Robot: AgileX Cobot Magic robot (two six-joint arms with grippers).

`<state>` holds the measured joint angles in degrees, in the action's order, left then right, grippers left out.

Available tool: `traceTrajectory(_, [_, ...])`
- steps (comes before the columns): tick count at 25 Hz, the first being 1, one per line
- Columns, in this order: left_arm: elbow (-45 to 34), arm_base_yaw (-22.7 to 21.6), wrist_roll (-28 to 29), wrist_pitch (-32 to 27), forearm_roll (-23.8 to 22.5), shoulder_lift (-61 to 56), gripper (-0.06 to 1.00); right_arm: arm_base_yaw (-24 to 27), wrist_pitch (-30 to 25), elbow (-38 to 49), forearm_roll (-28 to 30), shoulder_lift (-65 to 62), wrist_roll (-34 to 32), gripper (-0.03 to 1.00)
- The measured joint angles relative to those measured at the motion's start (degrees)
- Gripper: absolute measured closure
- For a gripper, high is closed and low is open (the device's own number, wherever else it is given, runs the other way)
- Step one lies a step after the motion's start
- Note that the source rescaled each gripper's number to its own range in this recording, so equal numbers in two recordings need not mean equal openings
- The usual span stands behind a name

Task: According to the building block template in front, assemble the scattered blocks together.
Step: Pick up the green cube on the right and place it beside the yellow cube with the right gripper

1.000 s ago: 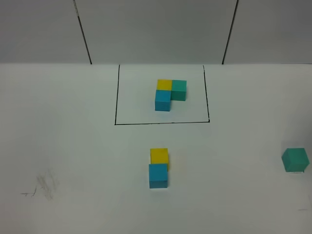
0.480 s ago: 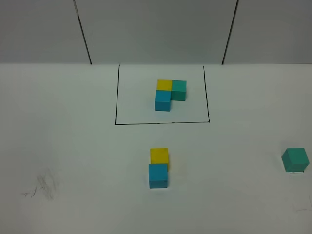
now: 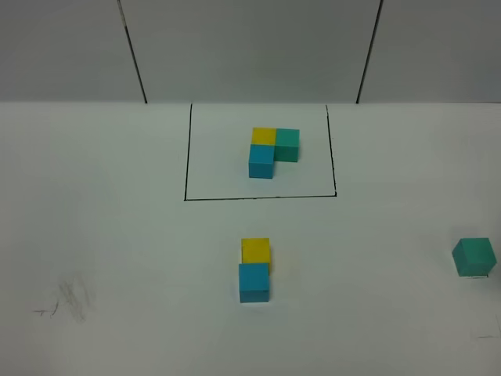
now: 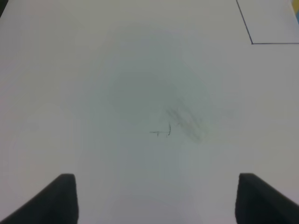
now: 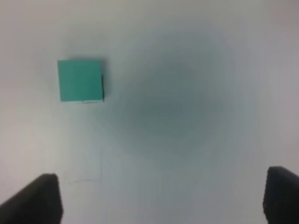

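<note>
The building block template [image 3: 272, 151] sits inside a black-line rectangle at the back middle: a yellow, a teal-green and a sky-blue cube in an L. Of the scattered blocks, the yellow cube [image 3: 255, 251] and sky-blue cube [image 3: 254, 283] touch each other at the front middle. The teal-green cube [image 3: 474, 257] lies alone at the far right and shows in the right wrist view [image 5: 80, 80]. My left gripper [image 4: 154, 198] is open over bare table. My right gripper [image 5: 161, 198] is open, apart from the teal-green cube. Neither arm shows in the exterior high view.
Faint pencil scuffs [image 3: 69, 300] mark the white table at the front left and show in the left wrist view [image 4: 180, 123]. A corner of the black frame line [image 4: 252, 43] shows there too. A grey panelled wall [image 3: 250, 47] stands behind the table.
</note>
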<state>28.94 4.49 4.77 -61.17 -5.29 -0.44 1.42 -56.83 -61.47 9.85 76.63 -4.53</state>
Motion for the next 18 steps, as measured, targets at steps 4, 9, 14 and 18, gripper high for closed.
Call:
traceTrajectory(4, [0.0,0.0,0.0,0.0,0.0,0.0,0.43,0.0,5.4,0.0,-1.6,5.1,-0.1,0.21])
traceTrajectory(9, [0.0,0.0,0.0,0.0,0.0,0.0,0.43,0.0,9.8,0.0,-1.6,12.6,1.2,0.22])
traceTrajectory(14, [0.0,0.0,0.0,0.0,0.0,0.0,0.43,0.0,11.8,0.0,-2.9,19.0,1.8,0.23])
traceTrajectory(18, [0.0,0.0,0.0,0.0,0.0,0.0,0.43,0.0,13.1,0.1,-3.9,22.6,2.3,0.23])
